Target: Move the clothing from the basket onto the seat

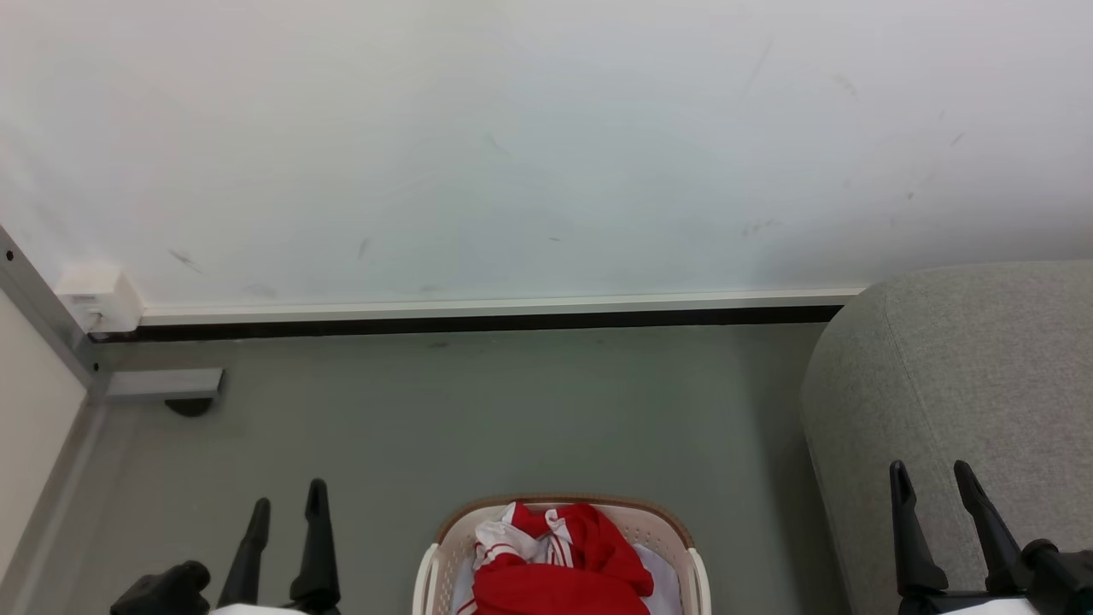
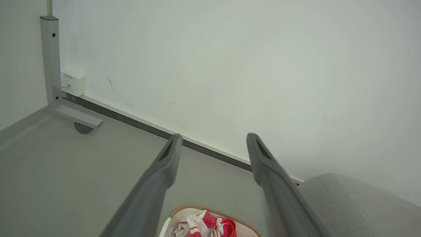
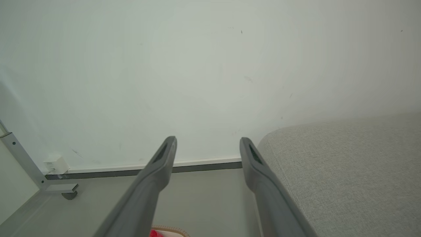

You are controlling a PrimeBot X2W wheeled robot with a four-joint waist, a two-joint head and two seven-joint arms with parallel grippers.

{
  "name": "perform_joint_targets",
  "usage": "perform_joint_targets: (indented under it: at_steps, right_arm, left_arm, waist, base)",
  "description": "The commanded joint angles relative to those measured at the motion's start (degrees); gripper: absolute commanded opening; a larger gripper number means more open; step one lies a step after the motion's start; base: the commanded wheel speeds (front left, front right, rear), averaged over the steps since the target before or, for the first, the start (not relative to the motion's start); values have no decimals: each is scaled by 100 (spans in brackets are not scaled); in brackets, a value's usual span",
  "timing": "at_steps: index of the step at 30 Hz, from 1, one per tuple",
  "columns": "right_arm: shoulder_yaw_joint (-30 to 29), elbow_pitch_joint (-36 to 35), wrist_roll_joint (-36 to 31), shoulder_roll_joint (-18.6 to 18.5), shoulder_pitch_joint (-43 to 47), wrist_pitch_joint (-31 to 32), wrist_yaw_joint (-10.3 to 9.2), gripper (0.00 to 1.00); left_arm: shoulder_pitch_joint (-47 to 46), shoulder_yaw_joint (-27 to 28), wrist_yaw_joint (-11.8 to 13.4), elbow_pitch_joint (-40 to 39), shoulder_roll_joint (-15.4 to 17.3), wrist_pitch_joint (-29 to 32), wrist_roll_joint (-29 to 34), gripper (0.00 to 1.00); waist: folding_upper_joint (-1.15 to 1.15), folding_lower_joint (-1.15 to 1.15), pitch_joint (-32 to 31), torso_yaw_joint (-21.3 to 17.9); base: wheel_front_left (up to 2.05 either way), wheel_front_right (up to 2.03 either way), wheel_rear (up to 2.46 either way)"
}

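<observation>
Left gripper (image 1: 289, 495) and right gripper (image 1: 930, 468) spread, empty: pre-grasp step, next probably reaching down to clothing (image 1: 555, 564) in basket (image 1: 675, 521), 6 o'clock.

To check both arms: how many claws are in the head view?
2. The left claw at lower left, above the floor; the right claw at lower right, in front of the seat.

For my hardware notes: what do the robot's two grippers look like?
The left gripper and right gripper look alike: two long, dark, tapering jaws with rounded tips on a black knobby base, then a pale forearm. The wrist views show a small dark textured inset near each tip.
</observation>
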Motion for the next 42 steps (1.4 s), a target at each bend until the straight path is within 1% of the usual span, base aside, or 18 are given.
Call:
perform_joint_targets:
  at_steps: [1,15,37,42]
  right_arm:
    - [11,-53,-123,-6,28,-51,-8,100]
    - [8,148,-360,25,86,-225,-10,100]
    - [214,282,-704,31,110,-445,-12,100]
    - [227,296,-614,32,83,-438,-12,100]
  left_arm:
    - [40,18,4,-40,51,-34,170,100]
    - [114,-26,28,100,55,-209,845,100]
    - [209,-139,81,142,60,-424,1510,100]
    - [191,-137,72,156,58,-419,1476,100]
  waist:
    - [0,0,1,1]
    - [0,0,-25,-1]
    - [0,0,-59,-14]
    - [0,0,-48,-24]
  base:
    - [0,0,0]
    - [0,0,0]
    - [0,0,0]
    - [0,0,0]
